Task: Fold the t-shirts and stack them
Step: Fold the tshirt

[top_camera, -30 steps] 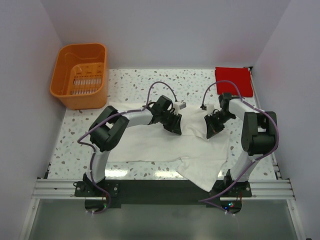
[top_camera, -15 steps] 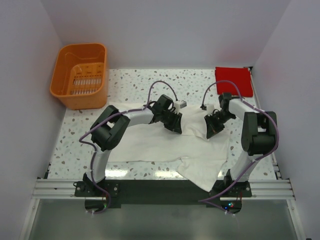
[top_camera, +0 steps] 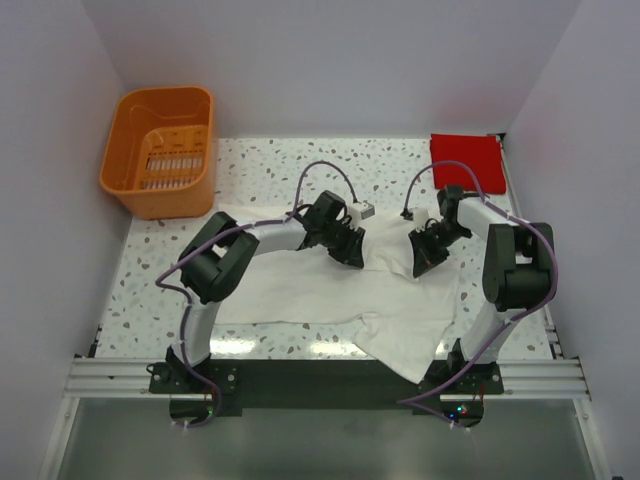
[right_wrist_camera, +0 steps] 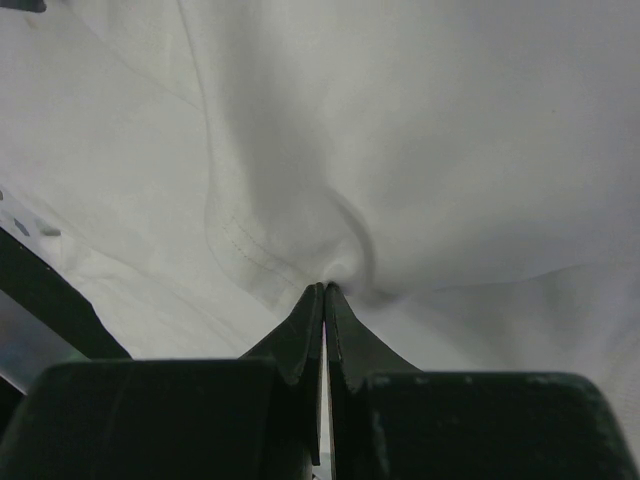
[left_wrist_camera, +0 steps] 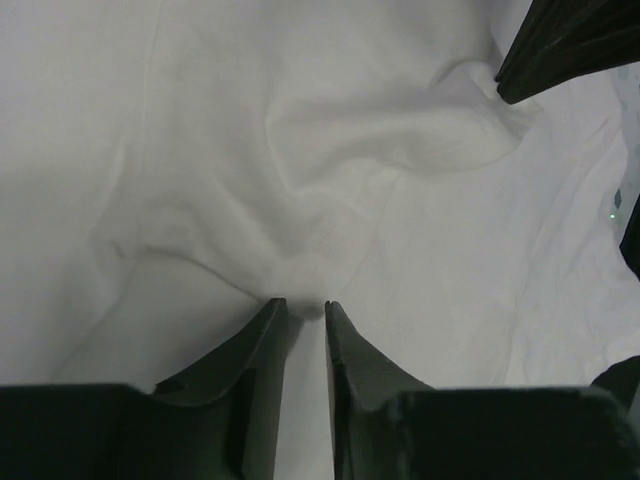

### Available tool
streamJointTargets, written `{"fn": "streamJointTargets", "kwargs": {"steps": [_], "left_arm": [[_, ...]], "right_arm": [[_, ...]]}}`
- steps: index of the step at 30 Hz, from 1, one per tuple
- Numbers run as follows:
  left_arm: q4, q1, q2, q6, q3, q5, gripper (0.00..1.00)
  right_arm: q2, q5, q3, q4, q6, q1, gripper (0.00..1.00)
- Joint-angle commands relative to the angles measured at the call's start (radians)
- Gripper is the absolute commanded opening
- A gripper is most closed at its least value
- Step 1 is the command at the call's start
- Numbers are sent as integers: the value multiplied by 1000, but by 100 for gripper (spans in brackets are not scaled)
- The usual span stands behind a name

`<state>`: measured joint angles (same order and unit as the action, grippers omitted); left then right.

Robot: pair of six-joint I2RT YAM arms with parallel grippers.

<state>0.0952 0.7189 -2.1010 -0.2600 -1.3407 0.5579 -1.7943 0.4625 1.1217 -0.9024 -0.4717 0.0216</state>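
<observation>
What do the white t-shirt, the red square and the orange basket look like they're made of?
White t-shirt: soft matte knit cloth, probably cotton; it wrinkles and shows a stitched seam.
Red square: likely similar matte cloth, lying flat as a folded square; too small to confirm weave.
Orange basket: rigid, slightly glossy moulded plastic with slotted floor.

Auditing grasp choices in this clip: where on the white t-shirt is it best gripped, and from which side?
Probably a pinched-up pucker in the far half of the white t-shirt, taken from above: it lies flat on the table, so cloth must be gathered. The right tool is shut on such a pucker; the left tool is slightly open.
</observation>
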Motion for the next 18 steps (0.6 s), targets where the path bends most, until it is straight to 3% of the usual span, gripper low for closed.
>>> {"fn": "streamJointTargets", "kwargs": {"steps": [1,5,18], "left_arm": [[-78,22,114,114,43,-21,33],[-74,56,136,223,48,-52,39],[-66,125,81,369,15,-184,40]], "right_arm": [[-11,2,27,2,-5,6,0],[-16,-1,29,-3,-8,6,0],[-27,-1,32,3,-2,5,0]]}}
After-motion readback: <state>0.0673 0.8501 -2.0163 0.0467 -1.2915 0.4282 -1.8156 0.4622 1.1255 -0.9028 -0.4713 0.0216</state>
